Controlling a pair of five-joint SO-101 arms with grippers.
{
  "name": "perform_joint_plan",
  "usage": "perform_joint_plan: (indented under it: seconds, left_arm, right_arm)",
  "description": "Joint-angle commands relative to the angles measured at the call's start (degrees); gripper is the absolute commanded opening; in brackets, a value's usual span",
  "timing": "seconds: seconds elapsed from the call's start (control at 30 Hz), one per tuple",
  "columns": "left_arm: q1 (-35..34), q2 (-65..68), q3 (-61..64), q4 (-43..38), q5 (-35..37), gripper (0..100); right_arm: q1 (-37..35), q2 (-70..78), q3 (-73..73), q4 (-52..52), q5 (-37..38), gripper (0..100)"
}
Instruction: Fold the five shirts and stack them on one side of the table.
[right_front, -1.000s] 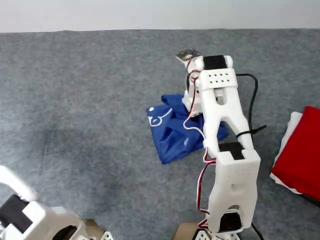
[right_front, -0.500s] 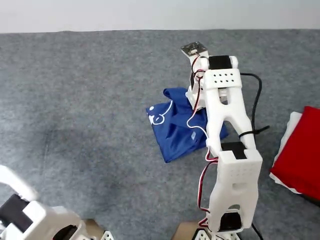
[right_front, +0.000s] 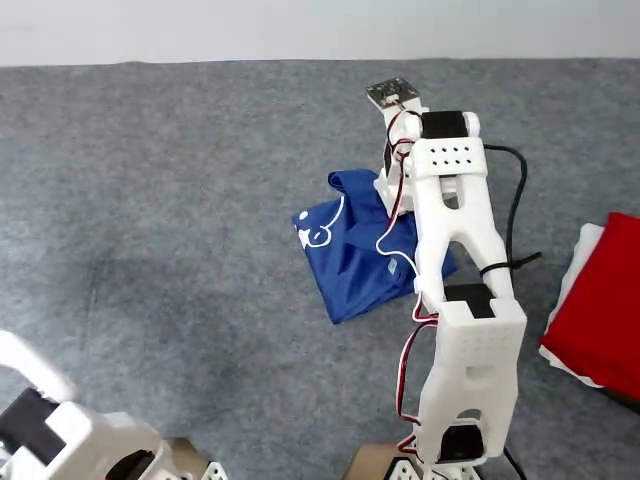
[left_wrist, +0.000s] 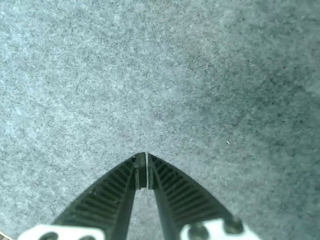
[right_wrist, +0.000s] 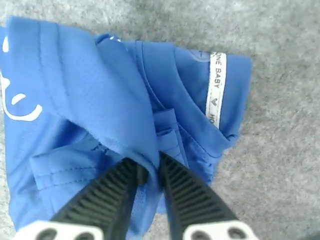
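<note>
Lower left corner, high view: left arm (right_front: 45, 430) sits at the table's near edge. Its wrist view gives the left gripper (left_wrist: 142, 172), tips pressed together above the bare grey table (left_wrist: 225, 75). Mid-table: blue shirt (right_front: 350, 255), crumpled. The right arm (right_front: 455, 250) stretches over it and covers the grasp from above. The right wrist view supplies it — right gripper (right_wrist: 148, 172) pinching a raised fold of blue cloth. Far right edge: red shirt (right_front: 605, 310) lying on something white (right_front: 575, 270), well apart from the blue shirt
</note>
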Motion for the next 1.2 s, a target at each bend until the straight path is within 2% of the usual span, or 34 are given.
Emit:
perform_joint_plan:
  seconds: [0.0,0.2,0.3,0.37,0.5,0.57,0.7,0.8,0.97,1.03,1.17]
  left_arm:
    - [0.1,-3.1,-0.2,0.2,0.2,1]
    - [0.1,-3.2,-0.3,0.2,0.1,1]
    - [0.1,-3.2,-0.4,0.7,0.1,1]
    - [0.4,-3.2,-0.6,2.2,0.1,1]
    - [0.4,-3.3,-0.7,5.0,0.0,1]
    - [0.1,-4.8,-0.7,6.3,-0.8,1]
    - [0.4,-11.6,-0.3,8.6,-2.7,1]
    - [0.5,-16.3,-0.3,9.5,-2.7,1]
    - [0.5,-20.7,-0.3,12.0,-4.6,1]
    - [0.2,-22.1,-0.3,12.7,-5.1,1]
    - [0.1,-24.9,-0.3,13.2,-6.3,1]
  right_arm:
    - [2.3,-0.9,-0.6,1.1,0.3,20.0]
    - [5.6,-5.9,-4.9,3.4,0.5,21.6]
    - [4.7,-9.4,-8.6,10.3,0.5,21.5]
    - [3.5,-12.1,-8.5,11.4,0.5,19.1]
    - [-0.1,-20.5,-3.3,11.2,0.7,0.0]
    - [-2.6,-25.0,2.9,11.2,1.1,3.0]
    - [-8.3,-30.7,17.8,10.9,0.9,1.0]
    - [-13.0,-30.4,26.1,7.2,0.8,0.9]
    - [-15.5,-26.4,32.2,-6.9,1.1,0.9]
    - [-14.6,-23.3,32.6,-9.9,1.3,0.9]
    - [-7.2,-17.0,32.5,-11.0,2.3,0.9]
